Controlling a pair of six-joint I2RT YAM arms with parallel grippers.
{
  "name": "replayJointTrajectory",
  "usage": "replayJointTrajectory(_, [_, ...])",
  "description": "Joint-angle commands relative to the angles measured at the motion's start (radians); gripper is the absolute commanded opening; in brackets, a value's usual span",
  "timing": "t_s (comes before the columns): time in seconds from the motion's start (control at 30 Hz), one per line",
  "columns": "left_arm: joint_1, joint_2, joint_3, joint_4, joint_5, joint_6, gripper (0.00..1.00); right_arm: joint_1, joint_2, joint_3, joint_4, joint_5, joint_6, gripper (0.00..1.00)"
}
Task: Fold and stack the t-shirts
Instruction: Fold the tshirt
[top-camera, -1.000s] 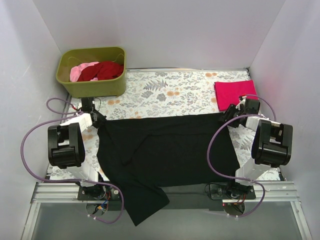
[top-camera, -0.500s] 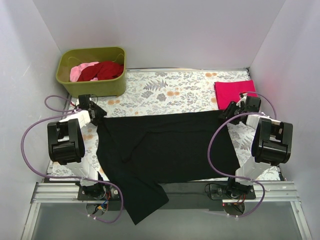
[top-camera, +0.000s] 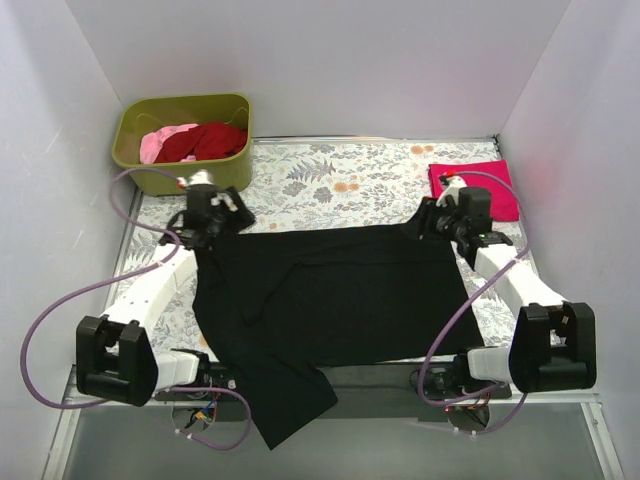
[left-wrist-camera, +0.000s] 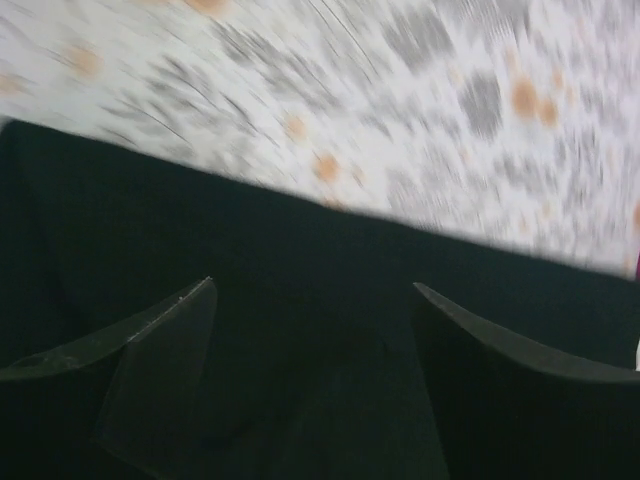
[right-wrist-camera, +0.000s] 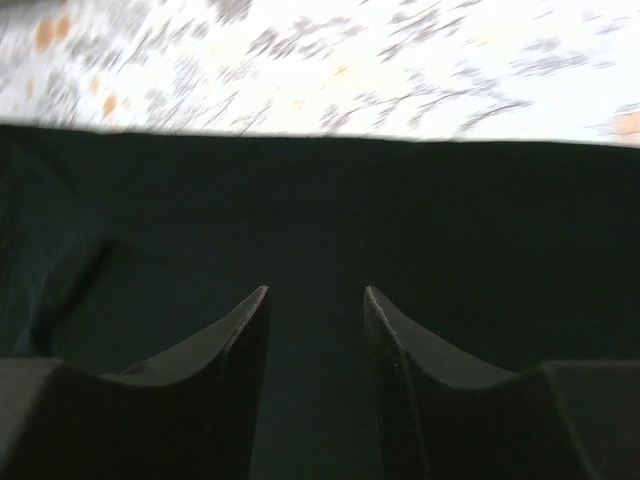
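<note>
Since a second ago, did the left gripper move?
Yes. The left gripper rose well up off the cloth and moved to the right.

- Olive-green tub (top-camera: 185, 178): sits at the far left corner of my bench.
- Floral cloth (top-camera: 340, 185): grey and orange, spread flat under my work; blurred in both wrist views.
- White walls (top-camera: 350, 60): enclose three sides.
</note>
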Motion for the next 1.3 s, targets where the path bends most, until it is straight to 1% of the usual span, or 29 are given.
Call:
replayJointTrajectory(0.0, [-0.252,-0.042,-0.017,-0.16,-0.065,0.034,0.71,0.108,-0.047,-0.05,-0.037,-0.001,0.019,0.42])
replayJointTrajectory(0.07, [-0.36,-0.048,-0.023,-0.211,-0.1,-0.006,0.67,0.175,-0.073,-0.071,-0.036,-0.004,0.022,0.43])
replayJointTrajectory(0.1, [-0.457,-0.045,-0.026,-0.223,-0.124,-0.023,0.63,0.194,-0.082,-0.081,-0.036,-0.009,0.022,0.43])
replayJointTrajectory(0.17, [-0.542,-0.031,-0.026,-0.244,-0.14,-0.053,0.6,0.25,-0.091,-0.11,-0.028,-0.026,0.019,0.43])
replayJointTrajectory(0.2, [-0.609,0.0,-0.026,-0.249,-0.149,-0.061,0.58,0.267,-0.09,-0.118,-0.022,-0.043,0.018,0.43])
replayJointTrajectory(0.27, [-0.659,0.042,-0.018,-0.263,-0.168,-0.066,0.58,0.306,-0.081,-0.144,-0.013,-0.044,0.016,0.43])
replayJointTrajectory(0.3, [-0.688,0.091,-0.011,-0.269,-0.178,-0.067,0.57,0.316,-0.079,-0.153,-0.004,-0.044,0.024,0.43])
replayJointTrajectory(0.4, [-0.695,0.151,-0.004,-0.287,-0.23,-0.079,0.5,0.346,-0.065,-0.187,0.055,-0.052,0.042,0.43])
replayJointTrajectory(0.47, [-0.695,0.189,-0.001,-0.289,-0.299,-0.076,0.47,0.359,-0.047,-0.191,0.069,-0.061,0.049,0.43])
replayJointTrajectory(0.5, [-0.693,0.199,0.009,-0.291,-0.31,-0.063,0.47,0.364,-0.044,-0.191,0.075,-0.061,0.049,0.43])
replayJointTrajectory(0.63, [-0.687,0.245,0.014,-0.254,-0.33,-0.033,0.47,0.373,-0.021,-0.191,0.089,-0.061,0.049,0.43])
replayJointTrajectory(0.73, [-0.684,0.285,0.034,-0.272,-0.365,-0.018,0.47,0.379,-0.012,-0.196,0.101,-0.069,0.052,0.43])
replayJointTrajectory(0.87, [-0.678,0.272,0.043,-0.271,-0.408,0.017,0.47,0.384,-0.003,-0.207,0.113,-0.069,0.053,0.43])
replayJointTrajectory(1.07, [-0.621,0.269,0.051,-0.257,-0.421,0.074,0.48,0.386,0.017,-0.205,0.13,-0.083,0.056,0.43])
replayJointTrajectory(1.27, [-0.575,0.286,0.062,-0.238,-0.399,0.137,0.49,0.389,0.022,-0.216,0.13,-0.084,0.056,0.43])
